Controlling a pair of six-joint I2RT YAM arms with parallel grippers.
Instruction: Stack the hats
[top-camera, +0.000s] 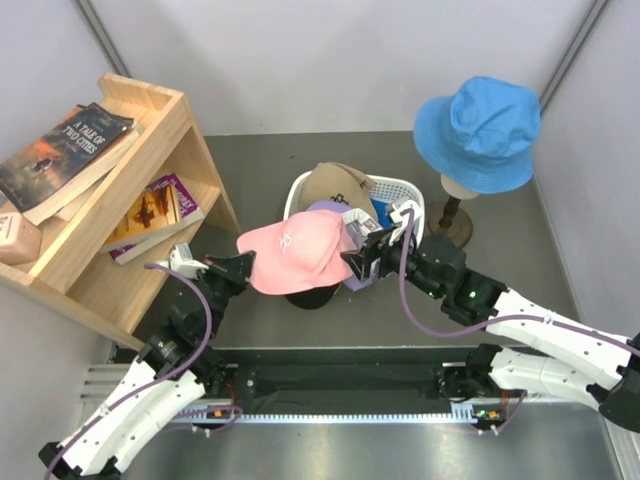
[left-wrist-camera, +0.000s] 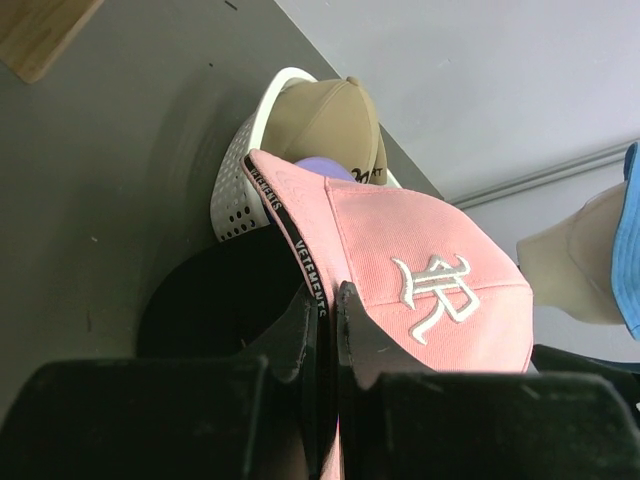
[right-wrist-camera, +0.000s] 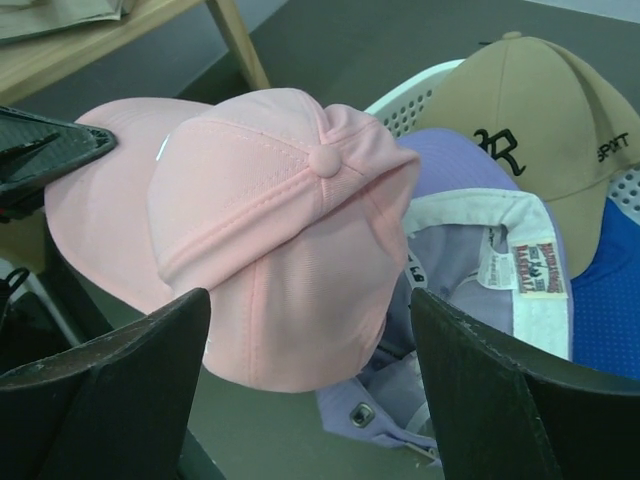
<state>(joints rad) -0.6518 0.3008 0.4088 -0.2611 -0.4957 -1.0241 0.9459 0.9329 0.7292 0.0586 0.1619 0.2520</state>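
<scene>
My left pincer was shut tight on the edge of the pink cap, pinching it by the brim side. I held the pink cap up in the air, just above the black cap, which lay flat on the dark counter. The pink cap had a white stitched sign on its front (you could see it best from my left wrist).

My right pincer was wide open. Its two fingers stood on either side of the back of the pink cap, close to it, but I could not tell if they touched it.

Behind the pink cap stood a white basket with holes in its wall. A tan cap with black letters lay on top in the basket. A lavender cap lay beside it, turned so its white inside band showed, and part of it hung over the near side of the basket. A royal blue cap peeked out under the tan one.

At the far right a blue bucket hat sat on a cream mannequin head on a stand. At the left was a wooden shelf with books on it.
</scene>
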